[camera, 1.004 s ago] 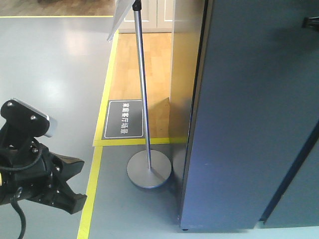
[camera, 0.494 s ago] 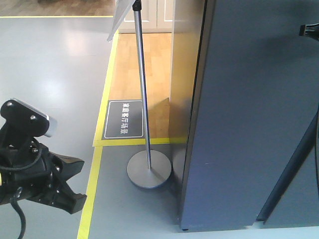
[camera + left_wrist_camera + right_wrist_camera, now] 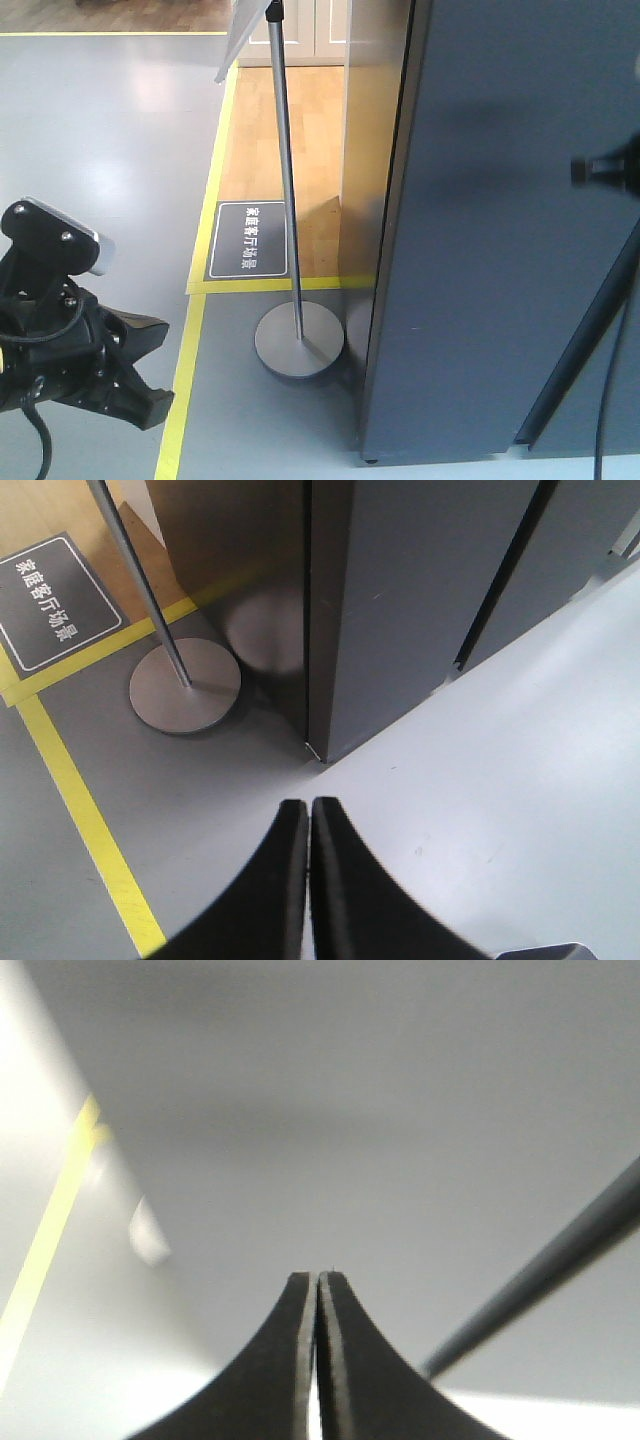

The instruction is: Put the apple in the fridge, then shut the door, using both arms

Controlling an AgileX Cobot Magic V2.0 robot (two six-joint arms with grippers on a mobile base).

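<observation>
The dark grey front of the door (image 3: 480,250) fills the right half of the front view. Only a thin dark seam (image 3: 398,160) separates it from the fridge's side (image 3: 365,150). My right gripper (image 3: 583,170) comes in from the right edge, shut, and points at the door front. Its wrist view shows the shut gripper (image 3: 318,1276) close before the plain grey door (image 3: 350,1110); whether they touch is unclear. My left gripper (image 3: 309,805) is shut on nothing and hangs over the floor near the fridge's bottom corner (image 3: 318,750). The left arm (image 3: 70,340) sits low on the left. The apple is out of view.
A sign stand with a thin metal pole (image 3: 285,170) and a round base (image 3: 299,345) rises just left of the fridge. Yellow floor tape (image 3: 185,380) and a black floor label (image 3: 248,240) lie beside it. A dark slanted gap (image 3: 580,340) borders the door at lower right.
My right gripper has moved down and a little left across the door front, from the top right corner to mid height. The slanted gap at lower right has kept about the same slant. The left arm stayed still.
</observation>
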